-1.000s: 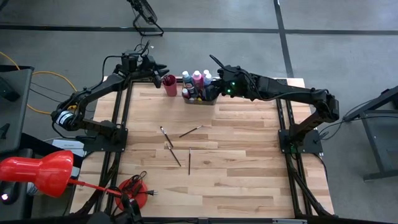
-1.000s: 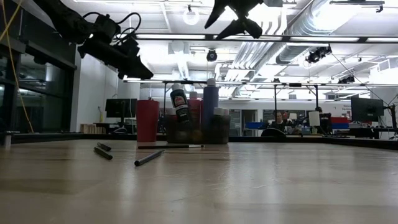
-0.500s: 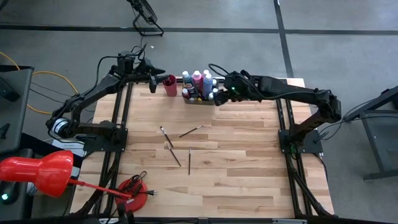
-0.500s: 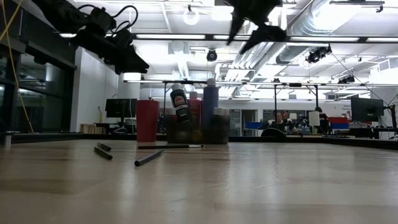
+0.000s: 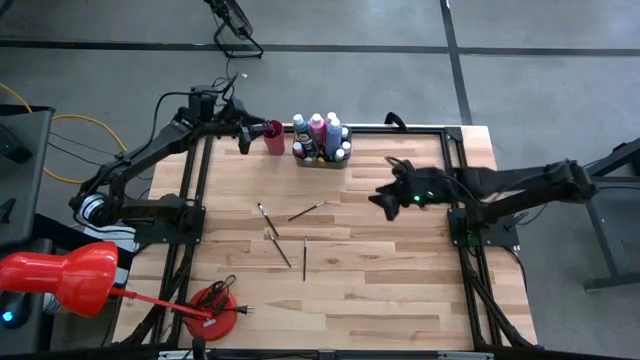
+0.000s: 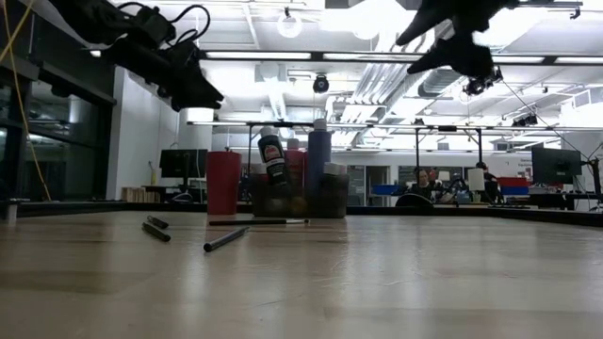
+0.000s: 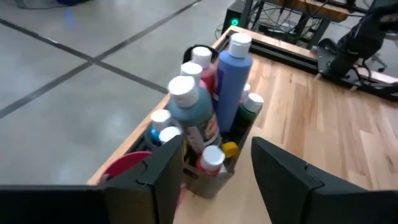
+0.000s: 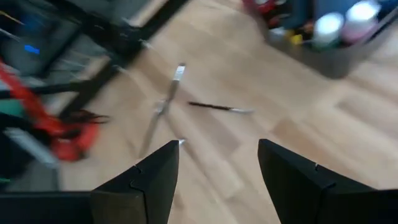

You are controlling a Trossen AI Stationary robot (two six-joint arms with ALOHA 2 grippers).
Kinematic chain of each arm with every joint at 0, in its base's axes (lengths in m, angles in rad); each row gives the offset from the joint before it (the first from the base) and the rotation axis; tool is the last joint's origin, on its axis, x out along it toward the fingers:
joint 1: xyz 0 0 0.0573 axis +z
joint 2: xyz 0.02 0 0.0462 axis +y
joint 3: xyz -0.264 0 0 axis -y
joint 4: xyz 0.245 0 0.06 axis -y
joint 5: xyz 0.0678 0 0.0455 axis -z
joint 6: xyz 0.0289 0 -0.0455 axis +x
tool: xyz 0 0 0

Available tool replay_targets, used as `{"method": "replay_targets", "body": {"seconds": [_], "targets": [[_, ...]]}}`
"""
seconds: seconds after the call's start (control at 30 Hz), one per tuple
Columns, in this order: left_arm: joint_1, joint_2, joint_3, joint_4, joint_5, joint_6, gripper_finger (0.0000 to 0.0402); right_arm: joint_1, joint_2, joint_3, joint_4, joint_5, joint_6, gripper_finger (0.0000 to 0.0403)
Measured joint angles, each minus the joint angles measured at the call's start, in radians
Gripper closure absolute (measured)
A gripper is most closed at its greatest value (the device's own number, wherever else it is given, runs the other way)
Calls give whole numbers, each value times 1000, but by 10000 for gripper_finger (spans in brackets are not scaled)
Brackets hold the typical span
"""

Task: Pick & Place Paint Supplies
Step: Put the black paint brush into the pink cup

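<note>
The grey tray (image 5: 322, 160) sits at the far edge of the table (image 5: 380, 280), packed with upright paint bottles (image 5: 320, 135). The tall blue bottle (image 7: 232, 81) and a teal one (image 7: 189, 115) with white caps stand highest, and smaller white-, yellow- and red-capped ones crowd around them. One dark bottle (image 6: 272, 158) leans at the tray's front and carries a label, but the print is too small to read; the teal bottle's label is also unreadable from the wrist view. No brand can be made out anywhere.

Just beside the tray stands the pink cup (image 5: 273, 136). The left gripper (image 5: 247, 132) hangs in the air next to that cup, near the table's far left corner, with its fingers (image 7: 165, 171) parted and nothing between them.

Four brushes (image 5: 285, 235) lie loose on the bare wood mid-table, well apart from the tray: one slanted at the left, one angled toward the tray, a longer one pointing toward the near side, and one lying almost straight front-to-back. From table height they show as dark sticks (image 6: 226, 239) flat on the boards.

The right gripper (image 5: 383, 199) is above the table's right half, between the tray and the right frame, clear of the surface. Its fingers (image 8: 152, 180) stand wide and empty, aimed toward the scattered brushes.
</note>
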Motion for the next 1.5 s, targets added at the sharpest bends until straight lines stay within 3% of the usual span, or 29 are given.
{"method": "replay_targets", "body": {"seconds": [0.13, 0.23, 0.3, 0.47, 0.67, 0.8, 1.03, 1.3, 1.5], "targets": [[-77, 0, 0, 1, -61, -4, 217, 51, -128, -193, 249, -9, 62, 190], [-146, 0, 0, 2, -145, -4, 217, 80, -202, -319, 432, -147, 41, 190], [-191, 1, 0, 7, -195, -4, 217, 98, -243, -401, 566, -183, 25, 190], [-279, 1, 0, 9, -288, -28, 217, 116, -340, -614, 901, -81, 5, 190], [-334, 2, 0, 10, -339, -70, 217, 113, -439, -820, 1151, -70, 28, 190], [-359, 2, 0, 10, -360, -98, 217, 112, -530, -867, 1122, -71, 16, 190], [-403, 21, 45, 9, -421, -101, 217, 111, -714, -867, 893, -67, -107, 190], [-451, 143, 121, -2, -437, -98, 217, 72, -936, -867, 629, -75, -114, 190], [-537, 249, 208, -37, -449, -61, 217, 43, -1028, -868, 551, -33, -190, 190]]}}
